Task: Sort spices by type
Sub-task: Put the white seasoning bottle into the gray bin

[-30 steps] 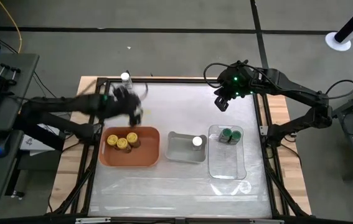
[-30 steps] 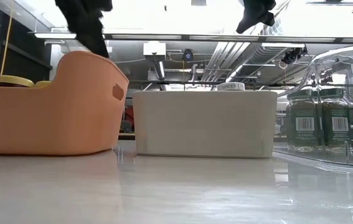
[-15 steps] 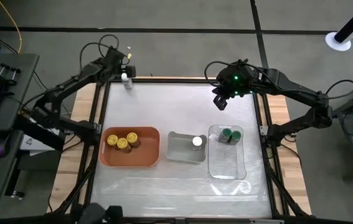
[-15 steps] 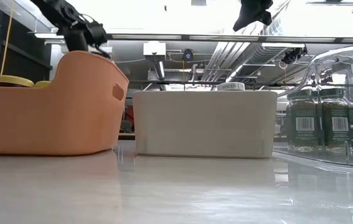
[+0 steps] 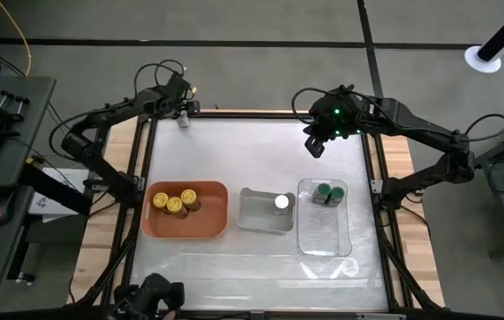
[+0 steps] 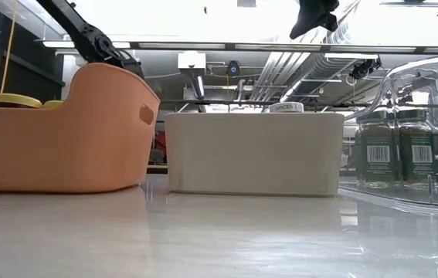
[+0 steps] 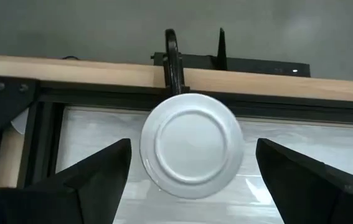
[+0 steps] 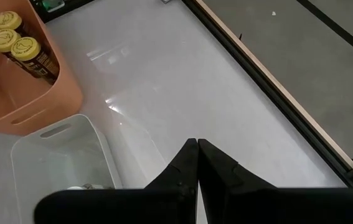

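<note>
While the white tabletop (image 5: 252,169) holds an orange plastic tray (image 5: 213,224) of yellow-lidded jars (image 5: 174,203), a grey tray (image 5: 256,213) with one white-lidded jar (image 5: 281,202), and a clear tray (image 5: 323,236) with green-lidded jars (image 5: 326,192), one more small white-lidded spice jar (image 7: 192,145) stands at the table's far left corner. The left gripper (image 7: 192,168) hovers above it, fingers spread wide, clear of it on either side. The right gripper (image 5: 316,147), clenched empty, waits beyond the clear tray. The jar looks light, rigid and smooth; grasping its body below the lid seems safest.
</note>
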Controlling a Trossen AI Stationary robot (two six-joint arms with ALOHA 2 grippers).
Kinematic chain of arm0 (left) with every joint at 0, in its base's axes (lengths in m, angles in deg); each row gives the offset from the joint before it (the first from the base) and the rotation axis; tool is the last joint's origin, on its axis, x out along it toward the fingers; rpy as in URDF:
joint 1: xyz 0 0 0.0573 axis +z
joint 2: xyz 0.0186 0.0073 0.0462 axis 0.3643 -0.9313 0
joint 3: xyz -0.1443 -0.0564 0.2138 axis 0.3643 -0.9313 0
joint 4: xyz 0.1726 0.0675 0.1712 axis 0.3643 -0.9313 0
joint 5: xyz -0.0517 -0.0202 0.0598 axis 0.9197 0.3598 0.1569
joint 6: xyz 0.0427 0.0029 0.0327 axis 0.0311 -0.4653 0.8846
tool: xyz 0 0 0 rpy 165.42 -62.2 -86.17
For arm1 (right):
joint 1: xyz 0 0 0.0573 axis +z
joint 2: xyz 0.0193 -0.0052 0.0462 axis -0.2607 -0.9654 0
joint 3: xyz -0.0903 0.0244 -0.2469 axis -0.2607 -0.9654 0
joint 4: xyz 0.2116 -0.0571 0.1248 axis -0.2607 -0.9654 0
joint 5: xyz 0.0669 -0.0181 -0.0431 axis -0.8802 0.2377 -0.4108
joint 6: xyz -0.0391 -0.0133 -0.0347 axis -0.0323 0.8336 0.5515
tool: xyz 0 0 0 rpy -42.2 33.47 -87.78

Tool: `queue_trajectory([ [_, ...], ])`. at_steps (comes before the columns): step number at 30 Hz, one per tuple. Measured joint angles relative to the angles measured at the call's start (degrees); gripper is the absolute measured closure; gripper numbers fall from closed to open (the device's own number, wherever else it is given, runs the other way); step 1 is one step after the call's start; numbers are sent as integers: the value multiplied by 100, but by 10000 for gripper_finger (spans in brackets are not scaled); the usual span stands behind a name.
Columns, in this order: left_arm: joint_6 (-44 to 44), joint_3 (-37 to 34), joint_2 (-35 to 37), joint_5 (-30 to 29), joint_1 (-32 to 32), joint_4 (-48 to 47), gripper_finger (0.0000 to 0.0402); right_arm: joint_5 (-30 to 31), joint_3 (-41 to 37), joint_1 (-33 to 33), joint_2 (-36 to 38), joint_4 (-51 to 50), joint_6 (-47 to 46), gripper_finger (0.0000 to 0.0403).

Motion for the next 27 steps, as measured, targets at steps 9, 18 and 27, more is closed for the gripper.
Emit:
queue_trajectory([
  [9, -55, 0, -465, -3, -1, 34, 84, 1, 0, 0, 0, -10, 2, 403],
  [18, -64, 0, -541, -41, -135, 400, 247, 0, 0, 0, 0, -54, -4, 403],
  [27, 646, 0, -281, 1382, -1114, 1786, 247, 2, 0, 1, 0, -97, 11, 403],
])
